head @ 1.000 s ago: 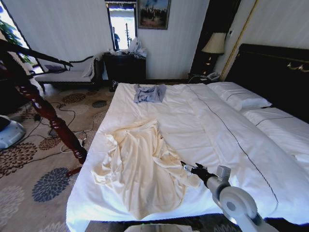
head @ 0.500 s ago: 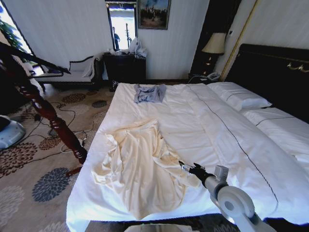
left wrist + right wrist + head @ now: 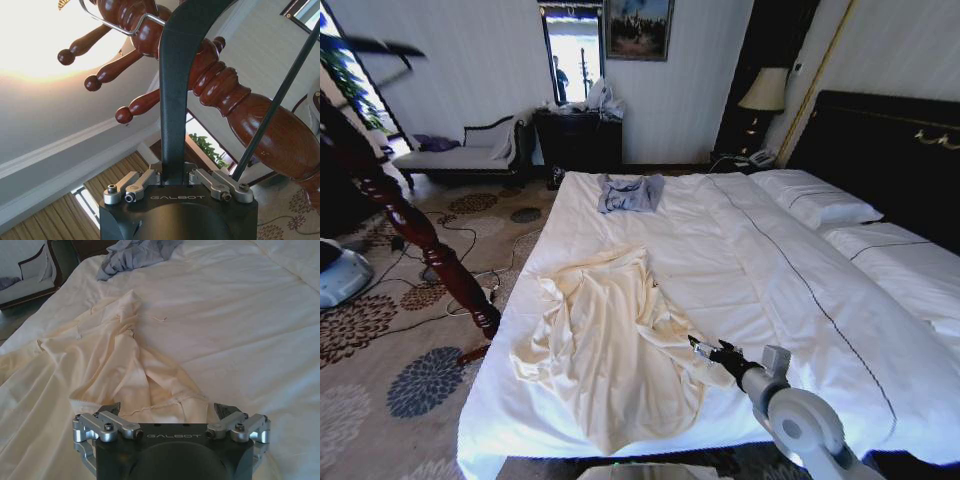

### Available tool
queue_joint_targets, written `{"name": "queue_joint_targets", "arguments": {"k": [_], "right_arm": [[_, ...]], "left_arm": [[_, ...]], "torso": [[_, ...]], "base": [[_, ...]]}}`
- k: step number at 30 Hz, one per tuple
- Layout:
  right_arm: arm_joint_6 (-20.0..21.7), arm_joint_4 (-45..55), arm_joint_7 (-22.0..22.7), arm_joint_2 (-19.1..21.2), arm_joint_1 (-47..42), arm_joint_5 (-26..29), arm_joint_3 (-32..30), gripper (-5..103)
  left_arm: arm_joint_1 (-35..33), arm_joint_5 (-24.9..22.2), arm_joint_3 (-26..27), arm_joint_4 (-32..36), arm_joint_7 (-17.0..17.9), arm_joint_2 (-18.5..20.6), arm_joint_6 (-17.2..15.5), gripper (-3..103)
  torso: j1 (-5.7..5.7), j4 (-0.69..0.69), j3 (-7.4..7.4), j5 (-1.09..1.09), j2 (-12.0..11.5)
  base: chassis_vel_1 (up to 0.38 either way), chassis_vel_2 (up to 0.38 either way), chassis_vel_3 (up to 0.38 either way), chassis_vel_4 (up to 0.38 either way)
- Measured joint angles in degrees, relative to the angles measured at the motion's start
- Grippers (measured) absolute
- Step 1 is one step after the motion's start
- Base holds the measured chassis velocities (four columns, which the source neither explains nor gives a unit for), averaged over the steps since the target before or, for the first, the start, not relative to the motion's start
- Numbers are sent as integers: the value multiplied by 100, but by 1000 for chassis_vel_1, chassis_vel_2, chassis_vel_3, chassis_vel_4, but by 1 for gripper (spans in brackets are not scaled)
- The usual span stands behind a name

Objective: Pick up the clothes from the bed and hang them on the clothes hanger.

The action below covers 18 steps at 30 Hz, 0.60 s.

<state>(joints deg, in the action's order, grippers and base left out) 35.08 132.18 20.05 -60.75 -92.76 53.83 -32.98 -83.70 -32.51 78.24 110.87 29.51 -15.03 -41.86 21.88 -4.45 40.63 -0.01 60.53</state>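
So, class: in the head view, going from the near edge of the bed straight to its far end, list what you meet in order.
right gripper beside the cream garment's edge → cream garment → bare white duvet of the bed → small grey-blue garment

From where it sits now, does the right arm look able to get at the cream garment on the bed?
Probably yes. The right tool is open and sits at the cream garment's right edge, low over the bed, with only flat duvet around it. The grey garment lies far up the bed, out of the way.
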Motion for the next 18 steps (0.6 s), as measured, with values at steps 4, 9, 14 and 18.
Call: {"name": "queue_joint_targets", "arguments": {"k": [4, 9, 14, 18], "right_arm": [[0, 0, -1, 3, -4, -3, -2, 100], [0, -6, -2, -3, -3, -14, -1, 100], [-1, -11, -1, 35, -7, -12, -50, 100], [-3, -39, 10, 85, 13, -4, -102, 100]], "left_arm": [[-17, -20, 40, 49, -21, -4, 4, 19], [-109, -176, 122, 311, -79, -22, 19, 19], [-197, -399, 133, 641, -185, -116, 146, 19], [-321, -961, 39, 999, -470, -194, 576, 19]], "torso": [[0, -1, 0, 1, 0], [0, -1, 0, 1, 0], [0, 0, 0, 1, 0], [0, -1, 0, 2, 0]], "base": [[0, 0, 0, 0], [0, 0, 0, 0], [0, 0, 0, 0], [0, 0, 0, 0]]}}
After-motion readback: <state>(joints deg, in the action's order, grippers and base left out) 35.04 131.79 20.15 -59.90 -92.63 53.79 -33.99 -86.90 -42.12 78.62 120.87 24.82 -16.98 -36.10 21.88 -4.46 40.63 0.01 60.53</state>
